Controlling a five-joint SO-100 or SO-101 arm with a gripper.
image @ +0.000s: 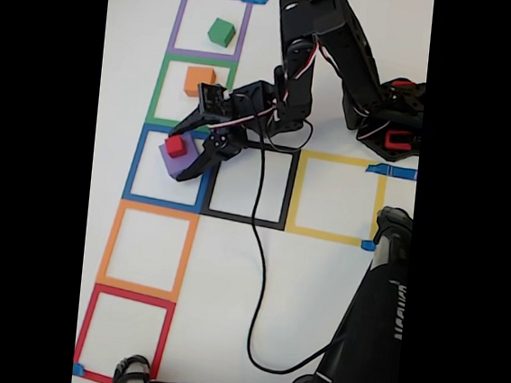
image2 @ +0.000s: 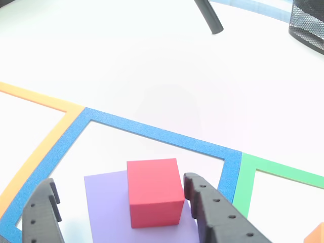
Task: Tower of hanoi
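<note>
Small red cube block (image2: pixel 153 196): matt, smooth faces. Flat purple block (image2: pixel 105 206) beneath: matt. Black plastic gripper (image2: pixel 123 210): matt, holed fingers. White table surface (image2: pixel 152 66): smooth, slight sheen. Blue tape square (image2: pixel 152 132): grainy.

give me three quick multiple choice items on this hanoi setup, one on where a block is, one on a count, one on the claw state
1. The red block sits:
A. on the purple block
B. alone in the orange tape square
C. on the green block

2. Solid blocks seen in the fixed view:
A. two
B. four
C. six

3. The claw is:
A. shut on the orange block
B. open, fingers either side of the red block
C. raised far above the table

Answers:
1. A, red rests on the purple block inside the blue tape square.
2. B, red, purple, orange block and green block.
3. B, the other view shows gaps between both fingers and the red block.
</note>
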